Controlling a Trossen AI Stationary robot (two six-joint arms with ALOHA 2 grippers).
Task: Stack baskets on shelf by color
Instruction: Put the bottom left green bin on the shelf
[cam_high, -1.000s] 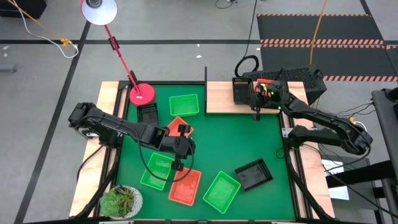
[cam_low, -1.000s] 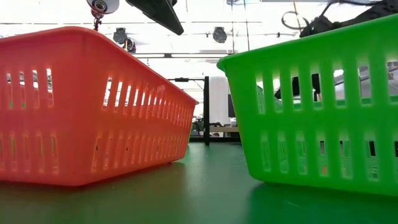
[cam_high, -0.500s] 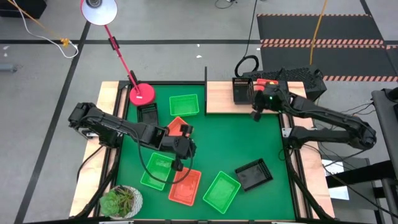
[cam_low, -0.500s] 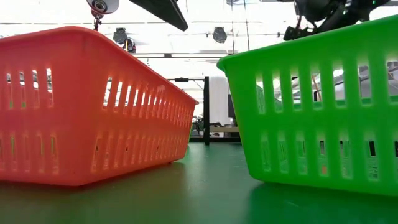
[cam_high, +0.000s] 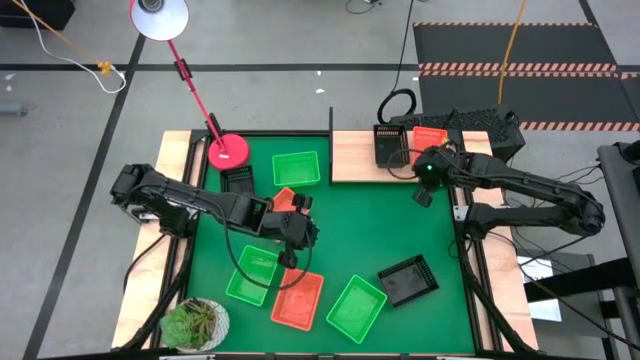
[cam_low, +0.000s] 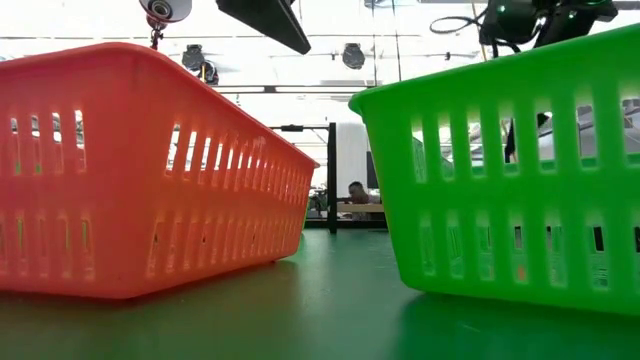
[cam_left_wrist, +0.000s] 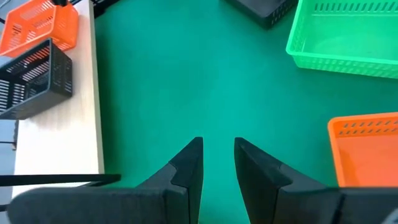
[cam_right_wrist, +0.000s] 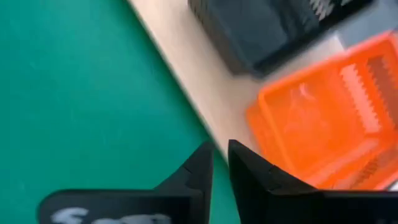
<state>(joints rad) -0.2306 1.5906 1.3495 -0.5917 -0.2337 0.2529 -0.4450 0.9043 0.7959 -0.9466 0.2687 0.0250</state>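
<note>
On the shelf (cam_high: 352, 157), 1 black basket (cam_high: 389, 147) and 1 orange-red basket (cam_high: 431, 137) are seen side by side. The right gripper (cam_high: 422, 196) is held just off the shelf's edge above the green mat (cam_high: 380, 225), its jaws nearly closed on nothing. The left gripper (cam_high: 292, 258) is poised over the mat among scattered baskets, jaws slightly parted and empty.

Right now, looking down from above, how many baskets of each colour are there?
Green baskets: 3
Orange baskets: 3
Black baskets: 3
Total: 9
</note>
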